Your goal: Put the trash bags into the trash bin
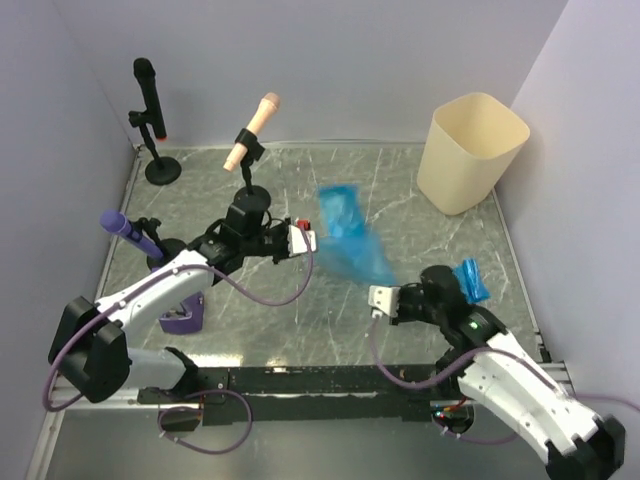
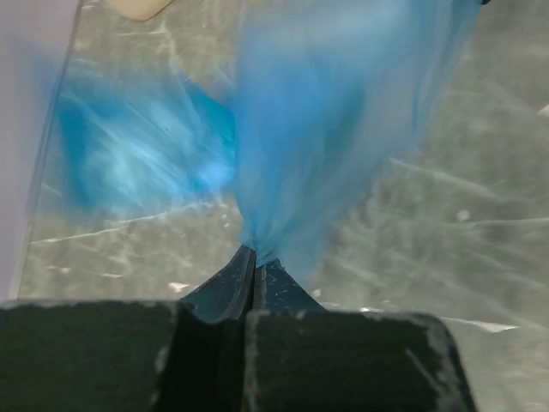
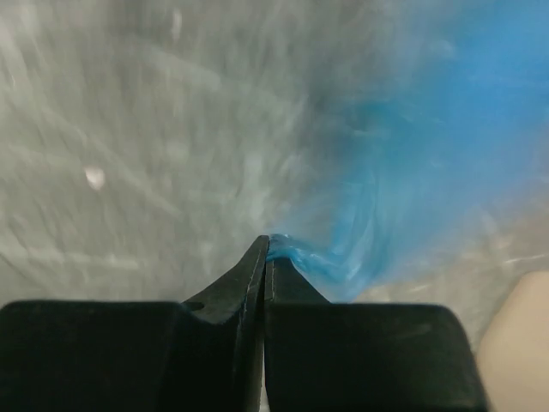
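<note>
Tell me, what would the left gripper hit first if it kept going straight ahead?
The blue trash bag that the left gripper pinches fills its path. Beyond that it probably meets the table; the trash bin sits off to one side.

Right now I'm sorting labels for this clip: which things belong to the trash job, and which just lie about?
Job: blue bag, pinched by left gripper and right gripper; second blue bag; trash bin.
Lying about: black microphone, peach microphone, purple microphone, on stands.
</note>
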Robot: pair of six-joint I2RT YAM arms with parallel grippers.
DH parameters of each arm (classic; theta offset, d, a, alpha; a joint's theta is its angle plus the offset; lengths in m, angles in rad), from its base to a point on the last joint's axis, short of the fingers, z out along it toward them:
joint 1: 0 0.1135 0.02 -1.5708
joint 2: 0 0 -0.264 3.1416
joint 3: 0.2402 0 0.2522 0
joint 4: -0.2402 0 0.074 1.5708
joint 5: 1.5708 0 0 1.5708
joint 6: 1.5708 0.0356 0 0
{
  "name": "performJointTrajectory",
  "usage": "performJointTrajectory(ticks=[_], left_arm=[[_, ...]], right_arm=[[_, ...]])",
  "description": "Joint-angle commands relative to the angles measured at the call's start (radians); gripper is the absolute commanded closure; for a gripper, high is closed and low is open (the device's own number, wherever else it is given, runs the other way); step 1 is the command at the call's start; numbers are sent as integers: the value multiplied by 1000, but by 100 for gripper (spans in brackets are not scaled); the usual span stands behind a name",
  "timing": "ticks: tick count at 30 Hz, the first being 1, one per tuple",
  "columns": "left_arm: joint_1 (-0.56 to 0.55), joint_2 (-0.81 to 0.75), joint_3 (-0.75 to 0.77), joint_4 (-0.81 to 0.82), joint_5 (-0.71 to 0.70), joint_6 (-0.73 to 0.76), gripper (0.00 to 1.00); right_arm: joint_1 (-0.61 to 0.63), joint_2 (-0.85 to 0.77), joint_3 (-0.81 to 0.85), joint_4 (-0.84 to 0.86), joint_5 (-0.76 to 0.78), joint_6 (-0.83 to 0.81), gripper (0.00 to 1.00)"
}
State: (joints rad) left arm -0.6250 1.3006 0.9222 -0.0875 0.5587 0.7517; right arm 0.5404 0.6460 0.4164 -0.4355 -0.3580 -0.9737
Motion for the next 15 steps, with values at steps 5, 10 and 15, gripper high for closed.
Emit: performJointTrajectory(ticks=[5,10,15], left_arm=[[8,-9,225,22,-26,-522,99],[28,63,343,-72,-417,-850,99],[125,309,690,-249,-615,-937,99]], right_arm=[[16,76,363,67,98,392,100],[-9,213,426,176,318,524,100],[-141,530,742,241,476,584,100]])
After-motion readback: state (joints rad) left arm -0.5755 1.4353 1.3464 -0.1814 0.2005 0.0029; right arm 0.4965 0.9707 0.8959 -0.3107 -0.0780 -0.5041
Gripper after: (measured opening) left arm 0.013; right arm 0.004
